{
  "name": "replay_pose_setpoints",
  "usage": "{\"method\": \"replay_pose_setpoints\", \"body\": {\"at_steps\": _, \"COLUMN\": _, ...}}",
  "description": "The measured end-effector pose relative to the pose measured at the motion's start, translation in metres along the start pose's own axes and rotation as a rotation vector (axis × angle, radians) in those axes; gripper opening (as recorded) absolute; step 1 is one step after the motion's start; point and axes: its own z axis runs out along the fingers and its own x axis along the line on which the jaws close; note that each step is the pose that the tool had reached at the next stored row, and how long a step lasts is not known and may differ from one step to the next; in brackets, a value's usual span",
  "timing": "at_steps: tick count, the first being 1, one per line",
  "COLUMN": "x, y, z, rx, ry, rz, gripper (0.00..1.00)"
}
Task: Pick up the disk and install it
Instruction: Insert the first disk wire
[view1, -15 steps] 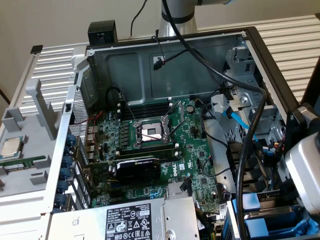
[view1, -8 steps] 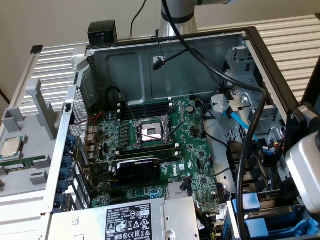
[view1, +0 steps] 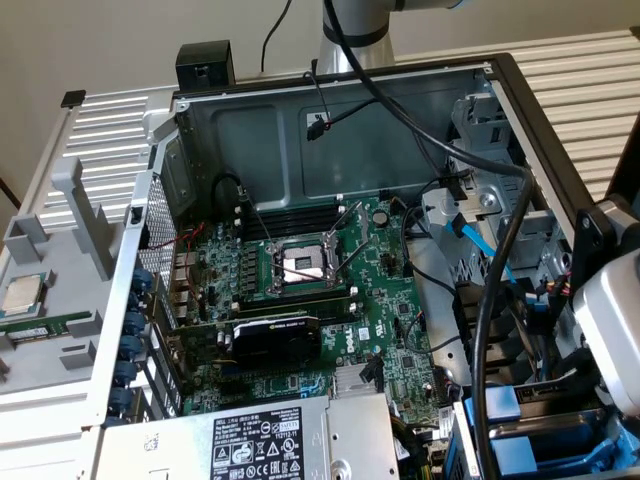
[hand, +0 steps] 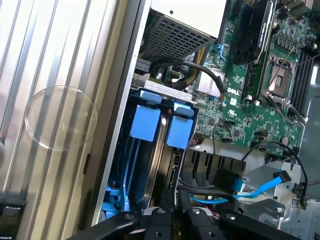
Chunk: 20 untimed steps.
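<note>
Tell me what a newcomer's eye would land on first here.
The open computer case dominates the exterior view, with its green motherboard in the middle and a metal-framed CPU socket near the board's centre. Next come the bright blue carriers, side by side in the drive bay at the exterior view's lower right corner. The grey power supply, with its black-and-white label, lies along the bottom edge.
</note>
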Motion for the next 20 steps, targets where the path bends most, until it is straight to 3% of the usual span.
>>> {"method": "replay_pose_setpoints", "body": {"at_steps": 6, "x": -0.004, "y": 0.0001, "z": -0.0026, "rx": -0.0009, "ry": 0.0039, "rz": 0.0, "gripper": 0.17}}
{"method": "replay_pose_setpoints", "body": {"at_steps": 9, "x": -0.005, "y": 0.0001, "z": -0.0031, "rx": -0.0024, "ry": 0.0109, "rz": 0.001, "gripper": 0.17}}
{"method": "replay_pose_setpoints", "body": {"at_steps": 12, "x": -0.008, "y": -0.0003, "z": -0.0031, "rx": -0.0051, "ry": 0.023, "rz": 0.001, "gripper": 0.17}}
{"method": "replay_pose_setpoints", "body": {"at_steps": 14, "x": -0.013, "y": -0.0012, "z": -0.0023, "rx": -0.0093, "ry": 0.0415, "rz": 0.002, "gripper": 0.17}}
{"method": "replay_pose_setpoints", "body": {"at_steps": 16, "x": -0.017, "y": -0.0022, "z": -0.0015, "rx": -0.0148, "ry": 0.0663, "rz": 0.003, "gripper": 0.17}}
{"method": "replay_pose_setpoints", "body": {"at_steps": 20, "x": -0.024, "y": -0.0039, "z": 0.0, "rx": -0.0287, "ry": 0.1282, "rz": 0.005, "gripper": 0.17}}
